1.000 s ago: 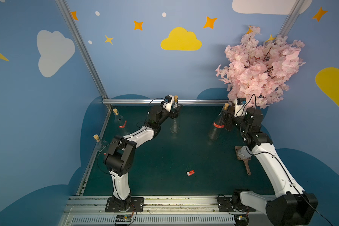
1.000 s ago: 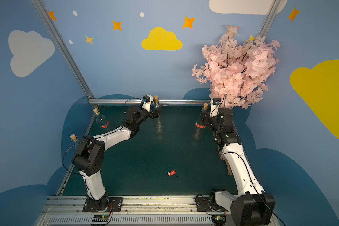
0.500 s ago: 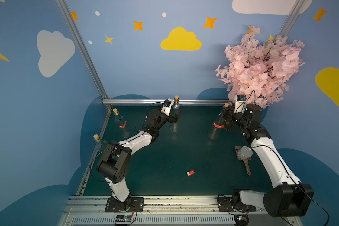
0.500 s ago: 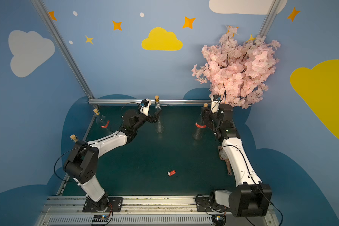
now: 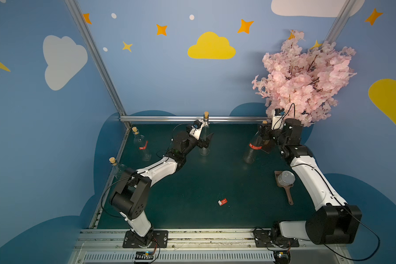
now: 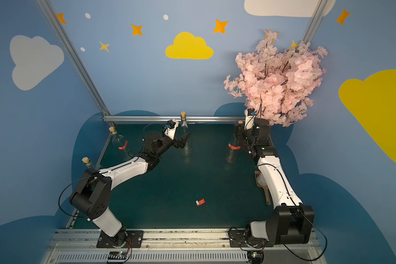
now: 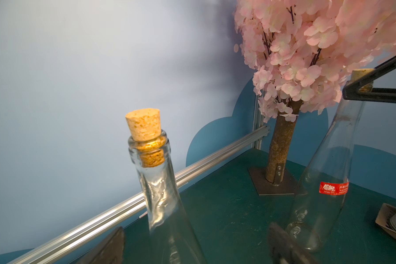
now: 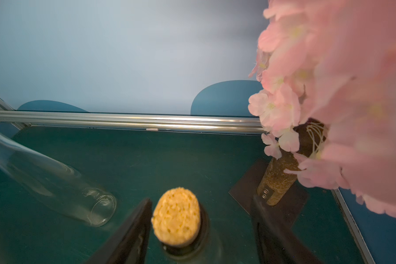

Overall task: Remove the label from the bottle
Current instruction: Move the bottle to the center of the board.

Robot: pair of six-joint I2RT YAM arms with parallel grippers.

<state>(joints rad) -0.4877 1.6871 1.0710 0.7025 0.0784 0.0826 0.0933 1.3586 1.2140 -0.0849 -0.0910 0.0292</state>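
Label (image 5: pixel 255 146) red, on tilted bottle (image 5: pixel 252 152) just beside tree (image 5: pixel 302 77) in both top views, neck between spread right gripper (image 5: pixel 264 137). Left gripper (image 5: pixel 205 141) spread around bare bottle (image 5: pixel 204 150), farther from tree. Left wrist view: left fingers (image 7: pixel 110 249) wide apart, touching nothing. Right wrist view: cork (image 8: pixel 176 217) between parted right fingers (image 8: pixel 133 233).

Back centre: clear glass corked bottle (image 5: pixel 204 149); red-labelled glass bottle (image 5: pixel 249 155) to its right, w/ pink blossom tree (image 5: pixel 302 75) behind that. Front centre: red paper label scrap (image 5: pixel 222 202).

Pink blossom tree (image 5: pixel 304 77) stands in a far corner; grey tin (image 5: pixel 287 178) on brown tool (image 5: pixel 289 195).
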